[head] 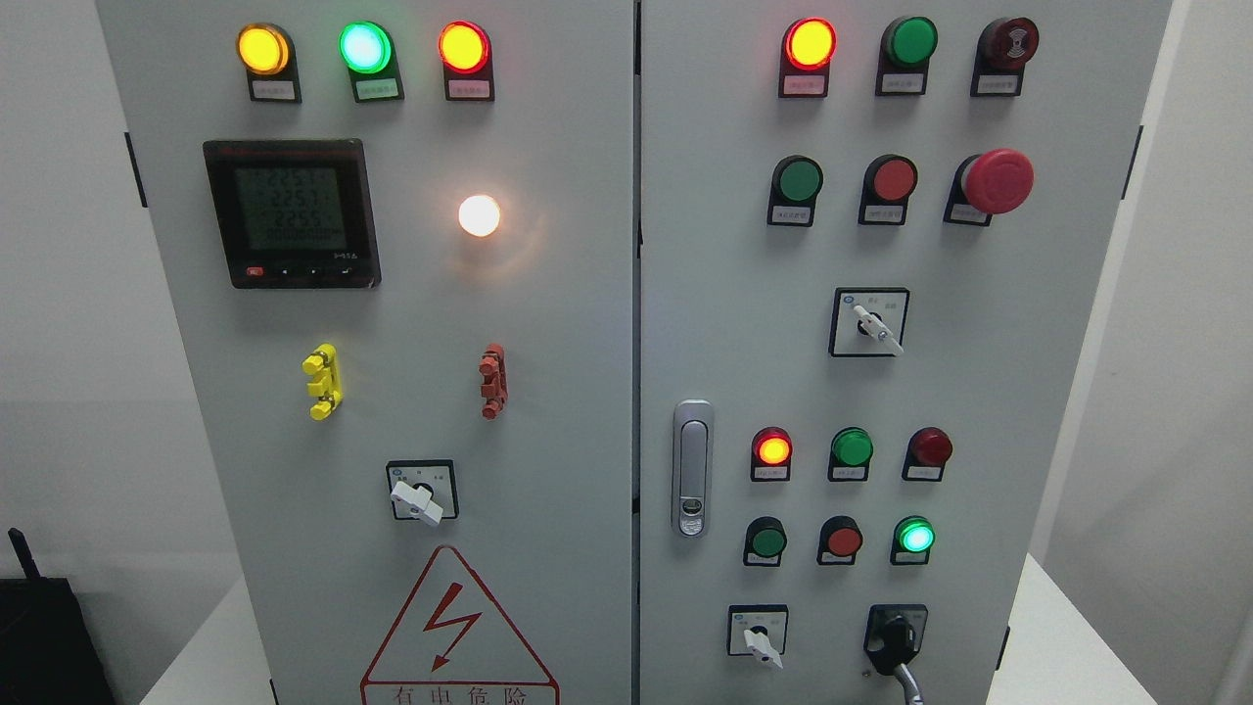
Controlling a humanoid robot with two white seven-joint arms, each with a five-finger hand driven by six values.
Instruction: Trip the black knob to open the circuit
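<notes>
A black rotary knob (895,637) with a grey lever pointing down to the right sits at the bottom right of the right door of a grey electrical cabinet (626,294). Neither of my hands shows in the head view.
White selector switches sit beside the knob (758,638), higher up on the right door (873,325) and on the left door (419,497). A red mushroom stop button (996,181), lit lamps, a meter (292,213) and a door latch (692,468) fill the panel. A black box (44,636) stands at lower left.
</notes>
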